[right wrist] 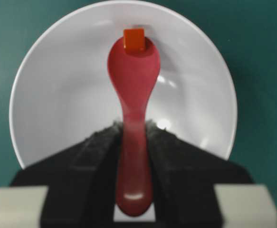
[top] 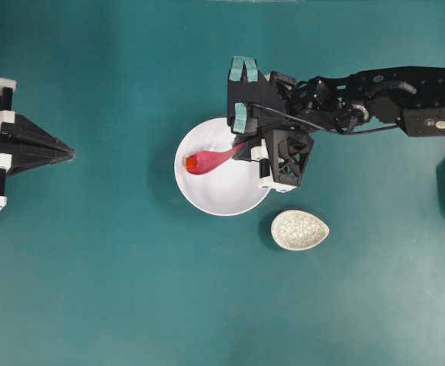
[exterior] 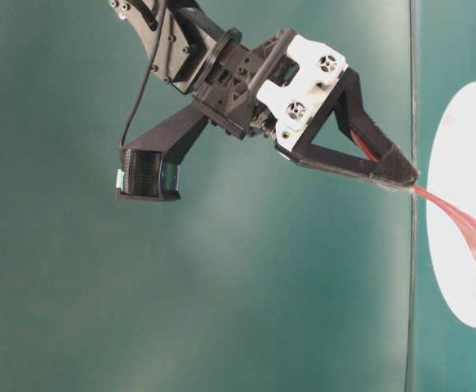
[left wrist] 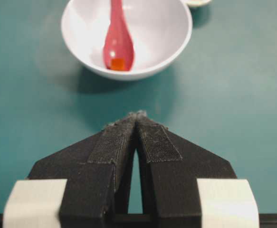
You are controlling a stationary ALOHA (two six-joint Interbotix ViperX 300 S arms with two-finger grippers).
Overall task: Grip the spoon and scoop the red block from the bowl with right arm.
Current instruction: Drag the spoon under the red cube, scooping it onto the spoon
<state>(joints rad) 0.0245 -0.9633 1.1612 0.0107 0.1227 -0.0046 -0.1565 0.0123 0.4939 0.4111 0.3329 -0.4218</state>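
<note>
Right end effector (right wrist: 133, 156) clamps the spoon (right wrist: 133, 85) by its handle; spoon tip sits at the red block (right wrist: 134, 39) inside the bowl (right wrist: 43, 95). Push under, tilt up slowly. Left end effector (left wrist: 137, 124) closed, empty.

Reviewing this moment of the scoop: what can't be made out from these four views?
- Whether the red block sits fully in the spoon or only at its tip: too small, seen flat from above.
- The bowl in the table-level view: cut off by the right edge.
- The speckled dish in the left wrist view: cut off by the top edge.
- The right gripper fingertips in the overhead view: hidden under its own body.
</note>
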